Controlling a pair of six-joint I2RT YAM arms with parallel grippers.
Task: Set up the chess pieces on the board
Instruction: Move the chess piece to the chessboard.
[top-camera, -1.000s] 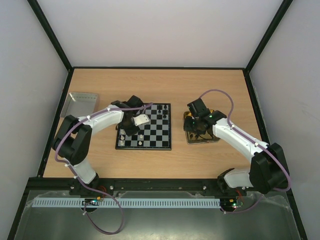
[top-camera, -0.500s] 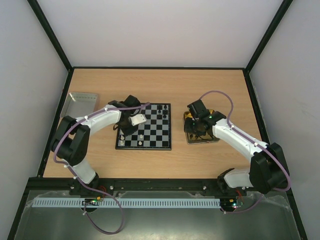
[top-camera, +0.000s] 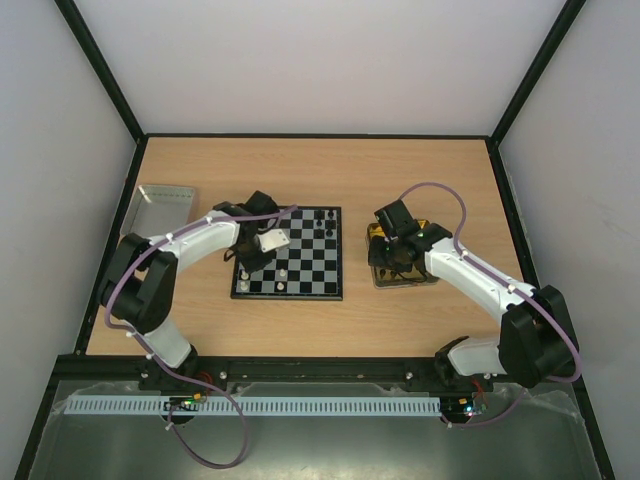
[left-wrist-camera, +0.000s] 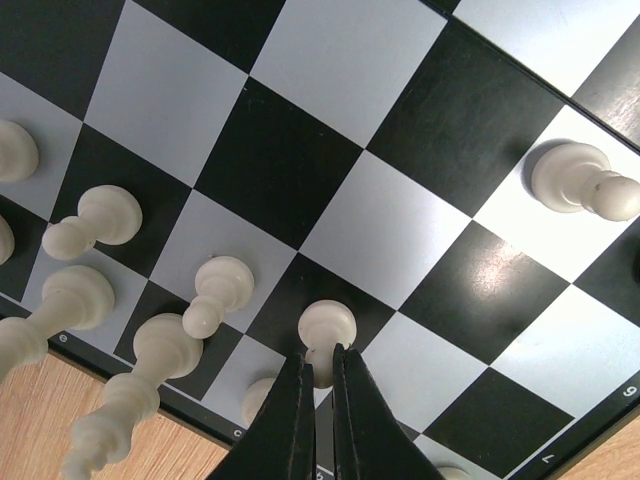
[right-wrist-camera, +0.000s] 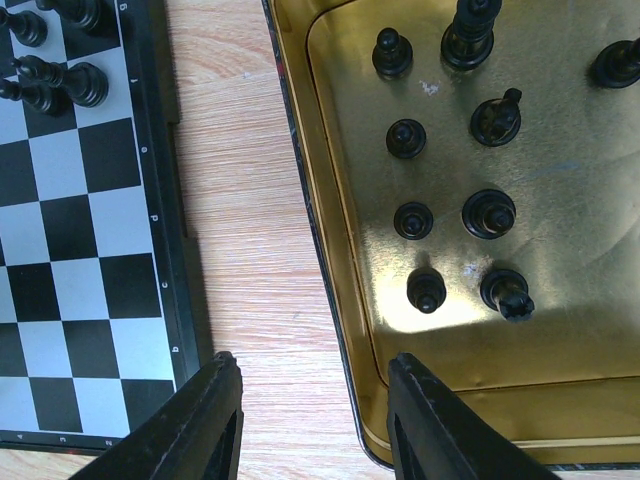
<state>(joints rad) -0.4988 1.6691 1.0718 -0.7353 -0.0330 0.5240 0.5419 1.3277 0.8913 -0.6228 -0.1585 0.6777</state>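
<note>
Left wrist view: my left gripper (left-wrist-camera: 318, 372) is nipped shut on the head of a white pawn (left-wrist-camera: 327, 325) at the near-left corner of the board (left-wrist-camera: 390, 230), light, hard, slippery I judge, best held at the neck; right gripper (right-wrist-camera: 320, 420) half-open, empty, over the yellow tray (right-wrist-camera: 570, 320)

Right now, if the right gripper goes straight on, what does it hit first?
Likely the left rim of the yellow tray, which lies between the open fingers of the right gripper; depth is unclear.
</note>
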